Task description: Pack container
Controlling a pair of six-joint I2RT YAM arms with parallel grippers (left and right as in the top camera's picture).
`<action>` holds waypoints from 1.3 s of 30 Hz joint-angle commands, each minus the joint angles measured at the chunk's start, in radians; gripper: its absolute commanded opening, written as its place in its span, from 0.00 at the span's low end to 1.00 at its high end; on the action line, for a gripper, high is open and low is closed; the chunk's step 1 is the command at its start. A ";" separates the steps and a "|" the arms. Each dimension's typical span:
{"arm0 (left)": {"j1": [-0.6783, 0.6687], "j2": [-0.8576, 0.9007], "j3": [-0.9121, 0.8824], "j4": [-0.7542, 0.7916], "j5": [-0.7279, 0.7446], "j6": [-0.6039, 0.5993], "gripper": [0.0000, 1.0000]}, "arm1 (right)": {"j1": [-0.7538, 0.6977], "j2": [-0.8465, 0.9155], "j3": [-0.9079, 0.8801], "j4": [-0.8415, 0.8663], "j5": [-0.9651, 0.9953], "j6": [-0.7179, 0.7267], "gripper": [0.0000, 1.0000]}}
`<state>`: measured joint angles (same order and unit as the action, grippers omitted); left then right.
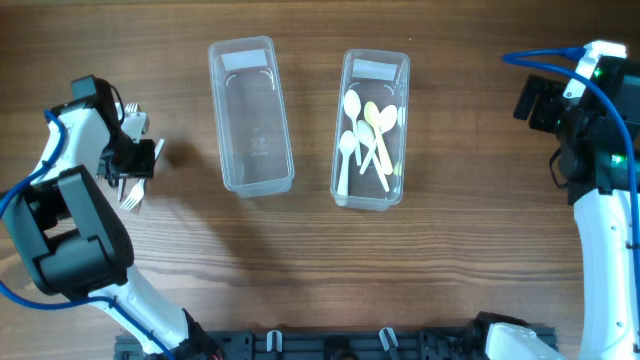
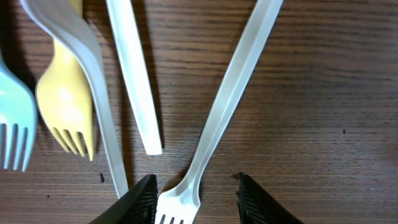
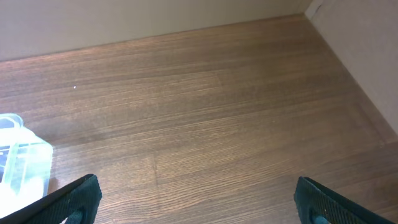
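Overhead, two containers [image 1: 252, 120], perhaps five spoons [image 1: 352, 104] in one, left and right jaws parted.

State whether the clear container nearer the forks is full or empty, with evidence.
Empty: the overhead view shows only bare table through the container by the forks; the spoons lie in the other container.

Wooden table [image 1: 440, 270] bearing containers [image 1: 250, 115], loose forks [image 2: 211, 124]

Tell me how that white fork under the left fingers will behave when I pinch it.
The white fork looks thin and is likely light plastic, so it may flex. It lies flat on the table, so the left fingers may slip off its low, glossy edge.
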<state>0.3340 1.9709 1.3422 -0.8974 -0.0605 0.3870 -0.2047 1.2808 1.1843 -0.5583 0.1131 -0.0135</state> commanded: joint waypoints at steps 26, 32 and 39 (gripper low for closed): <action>-0.042 0.004 -0.058 0.087 0.026 -0.008 0.04 | 0.000 0.005 0.003 0.003 0.002 -0.010 1.00; -0.142 -0.090 0.103 -0.005 0.015 -0.057 0.04 | 0.000 0.005 0.003 0.003 0.002 -0.011 1.00; -0.245 -0.251 0.164 -0.005 0.079 -0.249 0.04 | 0.000 0.005 0.003 0.003 0.002 -0.011 1.00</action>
<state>0.1261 1.8004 1.4857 -0.9012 -0.0494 0.2539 -0.2047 1.2808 1.1843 -0.5587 0.1131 -0.0135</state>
